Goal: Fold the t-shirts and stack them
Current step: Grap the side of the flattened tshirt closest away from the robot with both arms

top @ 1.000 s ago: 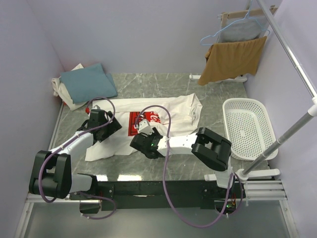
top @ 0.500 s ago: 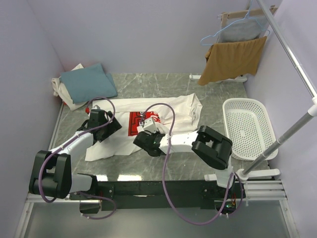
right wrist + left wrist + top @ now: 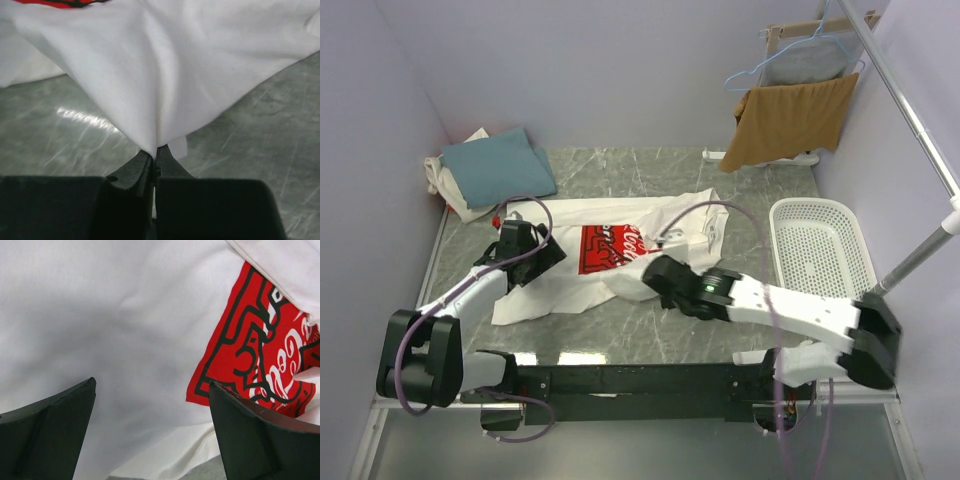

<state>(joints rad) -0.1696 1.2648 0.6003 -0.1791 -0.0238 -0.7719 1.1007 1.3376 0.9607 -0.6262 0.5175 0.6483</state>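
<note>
White shirt (image 3: 610, 212) w/ red print lies mid on bench (image 3: 620, 170), right fingers (image 3: 131, 172) pinched tight on its near hem, left fingers (image 3: 45, 435) spread wide over its left side, teal shirt (image 3: 498, 167) atop off-white one (image 3: 455, 205) back-left corner, basket (image 3: 820, 255) at right.

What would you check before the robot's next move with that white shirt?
1. Right fingers shut on the shirt edge: ok.
2. Left fingers gripping the shirt: not ok, open above it.
3. Shirt lying flat: not ok, rumpled.
4. Red print facing up: ok.
5. Teal shirt out of the way, in the far left corner: ok.
</note>
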